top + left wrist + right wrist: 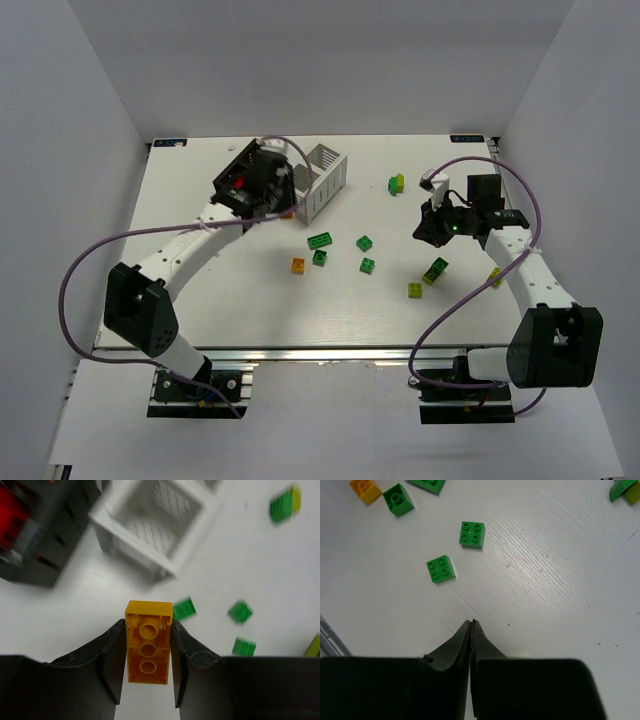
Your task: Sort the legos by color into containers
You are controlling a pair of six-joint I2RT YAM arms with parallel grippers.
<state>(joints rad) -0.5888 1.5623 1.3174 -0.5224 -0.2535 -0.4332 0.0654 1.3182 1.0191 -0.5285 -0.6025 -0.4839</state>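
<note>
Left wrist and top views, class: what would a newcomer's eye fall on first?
An orange brick is clamped in the left jaws, near the white rack. Green bricks lie scattered mid-table, and something red shows in the black rack.

One brick (pixel 147 647) is showing orange-yellow, the square bricks (pixel 472 534) green; the white rack (pixel 155 527) and black rack (pixel 55 545) are showing slats, the black one red inside, the white table (pixel 560 580) fine streaks

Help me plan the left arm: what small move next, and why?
Probably carry the orange-yellow brick forward over the white container, whose compartment looks empty: the left gripper is shut on it, short of the rack, and the black container holds red.
</note>
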